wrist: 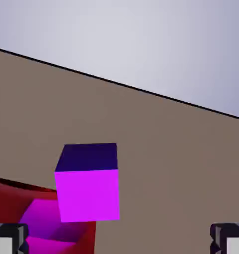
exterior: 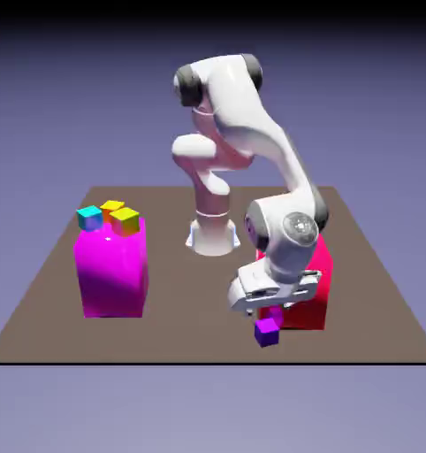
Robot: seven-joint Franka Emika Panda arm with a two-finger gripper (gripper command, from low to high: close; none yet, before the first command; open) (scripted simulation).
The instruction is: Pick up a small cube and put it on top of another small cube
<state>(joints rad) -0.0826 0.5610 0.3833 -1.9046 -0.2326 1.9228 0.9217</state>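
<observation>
A plain blue-violet backdrop was seen behind and around the scene in the exterior view, darkened to black along the top edge of the frame and turned paler and greyer across the bottom. The middle of that frame was crossed by a brown tabletop, shown narrower at its far edge and wider toward the bottom, where its near edge was marked by a thin dark line. In the hand view, the upper part was filled by the pale backdrop, brightest near the top middle, and the tabletop was bounded by a black edge slanted down from upper left to right.
</observation>
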